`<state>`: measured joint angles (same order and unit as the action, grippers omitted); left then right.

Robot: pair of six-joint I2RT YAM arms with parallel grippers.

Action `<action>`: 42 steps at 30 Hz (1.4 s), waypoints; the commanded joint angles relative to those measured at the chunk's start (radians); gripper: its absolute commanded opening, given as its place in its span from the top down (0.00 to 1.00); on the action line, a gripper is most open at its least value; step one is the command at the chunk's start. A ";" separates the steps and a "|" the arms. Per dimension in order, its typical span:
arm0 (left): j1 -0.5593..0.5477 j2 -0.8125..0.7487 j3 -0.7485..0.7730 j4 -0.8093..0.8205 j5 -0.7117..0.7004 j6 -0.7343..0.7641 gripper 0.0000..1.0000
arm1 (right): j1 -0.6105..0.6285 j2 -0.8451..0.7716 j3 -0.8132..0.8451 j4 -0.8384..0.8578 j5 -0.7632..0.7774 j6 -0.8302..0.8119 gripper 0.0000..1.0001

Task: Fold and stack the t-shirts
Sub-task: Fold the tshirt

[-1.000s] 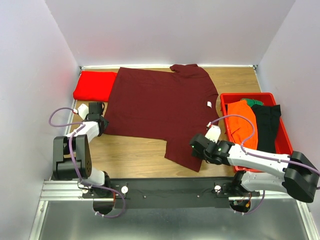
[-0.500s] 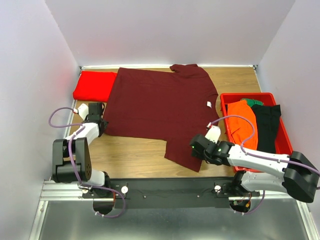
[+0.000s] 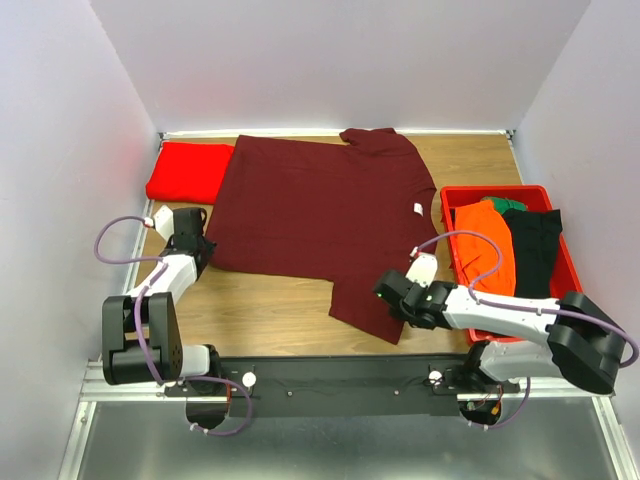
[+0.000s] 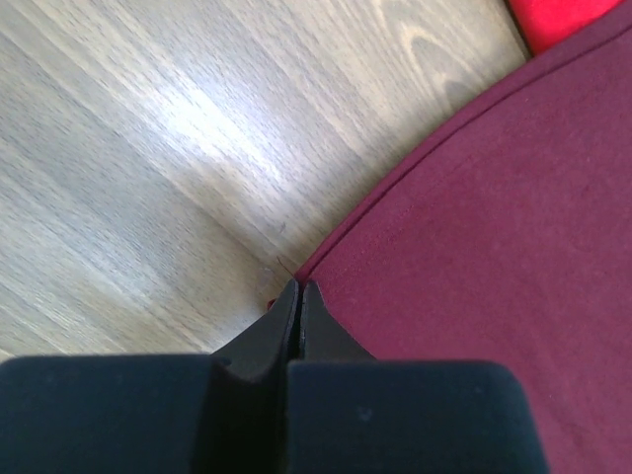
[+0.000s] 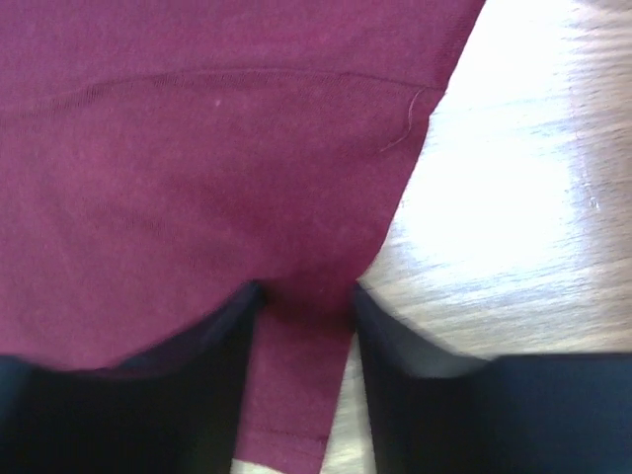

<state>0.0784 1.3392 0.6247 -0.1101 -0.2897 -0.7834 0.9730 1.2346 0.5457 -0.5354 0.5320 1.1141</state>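
The dark maroon t-shirt (image 3: 320, 210) lies spread flat on the wooden table, its white neck label at the right. The bright red t-shirt (image 3: 188, 170) lies folded at the far left, partly under the maroon one. My left gripper (image 3: 205, 252) is shut, with its tips at the hem corner of the maroon t-shirt (image 4: 494, 217); the corner is pinched between the fingers (image 4: 299, 286). My right gripper (image 3: 383, 292) is open and low over the near sleeve, with the edge of the maroon t-shirt (image 5: 217, 148) between its fingers (image 5: 306, 291).
A red bin (image 3: 490, 189) at the right holds orange cloth (image 3: 485, 250), black cloth (image 3: 535, 250) and a bit of green cloth (image 3: 505, 203). White walls close in the left, far and right sides. A corner of the red t-shirt shows in the left wrist view (image 4: 583, 20).
My left gripper has stayed at the shirt's hem corner, its body drawn slightly toward me. My right gripper has edged a little left over the sleeve. The shirts have not visibly moved.
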 commanded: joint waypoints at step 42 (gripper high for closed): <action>0.004 -0.180 0.036 -0.059 -0.012 -0.014 1.00 | 0.153 -0.077 0.322 -0.354 0.170 -0.026 0.99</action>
<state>0.0784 1.0637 0.5819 -0.2386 -0.3279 -0.8108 1.1938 1.0336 0.7628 -0.8822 0.4999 1.1530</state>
